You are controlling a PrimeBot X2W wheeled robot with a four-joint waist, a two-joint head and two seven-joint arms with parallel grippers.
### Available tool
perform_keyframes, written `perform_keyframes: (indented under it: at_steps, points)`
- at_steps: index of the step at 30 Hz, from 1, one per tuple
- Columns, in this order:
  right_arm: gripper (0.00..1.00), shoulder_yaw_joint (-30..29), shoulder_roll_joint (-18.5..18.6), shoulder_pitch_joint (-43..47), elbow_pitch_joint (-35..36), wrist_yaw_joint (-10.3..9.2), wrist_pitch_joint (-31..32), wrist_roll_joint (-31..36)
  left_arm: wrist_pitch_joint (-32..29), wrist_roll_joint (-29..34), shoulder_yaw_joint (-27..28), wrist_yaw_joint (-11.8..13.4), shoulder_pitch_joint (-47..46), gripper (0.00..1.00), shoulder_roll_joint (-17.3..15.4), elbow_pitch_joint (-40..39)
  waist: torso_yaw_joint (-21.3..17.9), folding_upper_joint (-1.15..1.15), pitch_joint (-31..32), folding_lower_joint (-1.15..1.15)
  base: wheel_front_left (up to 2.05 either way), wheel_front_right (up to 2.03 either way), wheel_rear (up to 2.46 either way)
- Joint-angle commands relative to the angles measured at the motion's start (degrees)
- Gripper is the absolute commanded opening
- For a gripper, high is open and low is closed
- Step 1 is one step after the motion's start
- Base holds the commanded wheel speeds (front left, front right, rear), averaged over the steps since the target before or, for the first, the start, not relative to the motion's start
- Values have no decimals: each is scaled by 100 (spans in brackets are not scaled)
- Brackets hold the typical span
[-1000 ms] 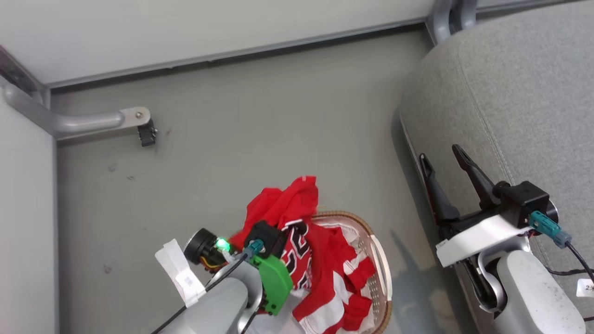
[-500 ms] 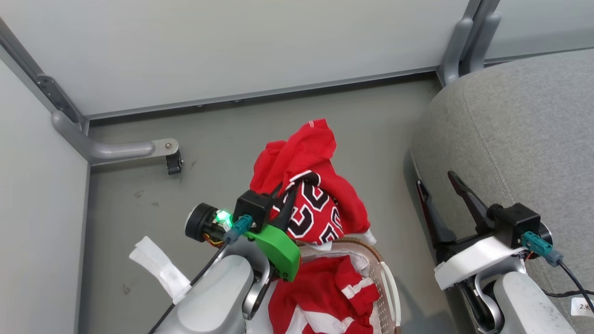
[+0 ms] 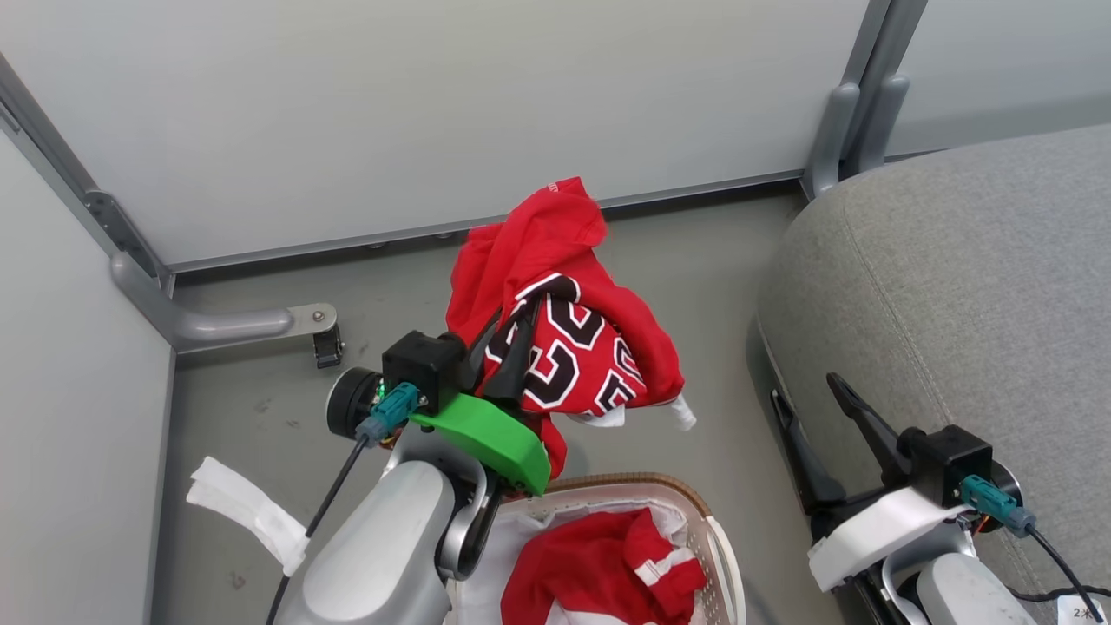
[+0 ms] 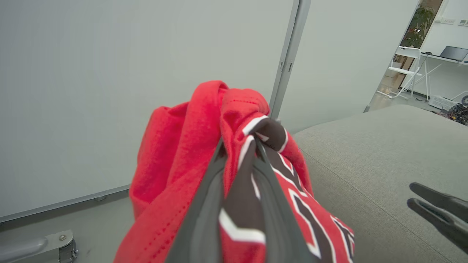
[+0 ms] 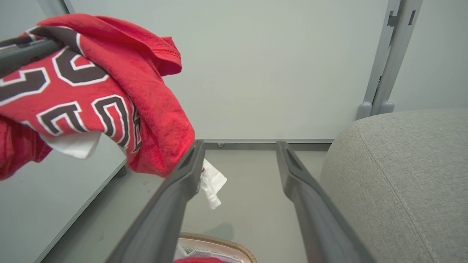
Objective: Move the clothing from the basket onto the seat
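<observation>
Jersey [image 3: 577,351] is hanging in the air, lifted clear of the basket [image 3: 608,480]. It is sitting above and beyond the basket's far rim, over the grey floor [image 3: 694,260] and in front of the pale wall panel [image 3: 434,113].

Left fingers [image 3: 514,351] are pressing together on a fold of it, pinching the cloth right at the black-and-white numerals. In the left wrist view, red fabric is draping over both fingers [image 4: 203,223] and hiding their tips. A white scrap [image 3: 681,412] is dangling from the jersey's lower edge.

Jersey is hanging left of the seat [image 3: 955,286] and apart from it, with bare floor showing between them.

Right fingers [image 3: 864,417] are standing spread wide and gripping nothing. They are hovering just beside the seat's near edge and pointing toward the wall. In the right wrist view the floor is showing between them [image 5: 305,193], and the jersey is hanging at upper left. Its hem is overlapping the nearer finger there; I cannot tell whether they are touching.

Basket is standing on the floor between the two arms, near the seat. A striped garment [image 3: 599,564], red with white trim, is lying crumpled inside it on the white liner [image 3: 521,542].

A metal bracket with a caster [image 3: 323,347] is jutting out from the left panel, well apart from the basket.
</observation>
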State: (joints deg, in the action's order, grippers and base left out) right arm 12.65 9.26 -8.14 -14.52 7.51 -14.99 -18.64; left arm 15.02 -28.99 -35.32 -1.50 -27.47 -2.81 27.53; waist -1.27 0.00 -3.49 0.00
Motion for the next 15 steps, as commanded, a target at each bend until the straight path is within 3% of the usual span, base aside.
perform_keyframes:
  at_steps: [1, 15]
  points:
    - [100, 23, 15, 90, -30, -4, -28, -36, 23, -110, 37, -15, 94, 0, -17, -78, -1, 0, 61, 0, 0, 0, 0]
    - [100, 585, 150, 44, 83, -4, -29, 124, 23, -414, -103, 49, 163, 0, -17, -345, 60, 0, 247, 0, 0, 0, 0]
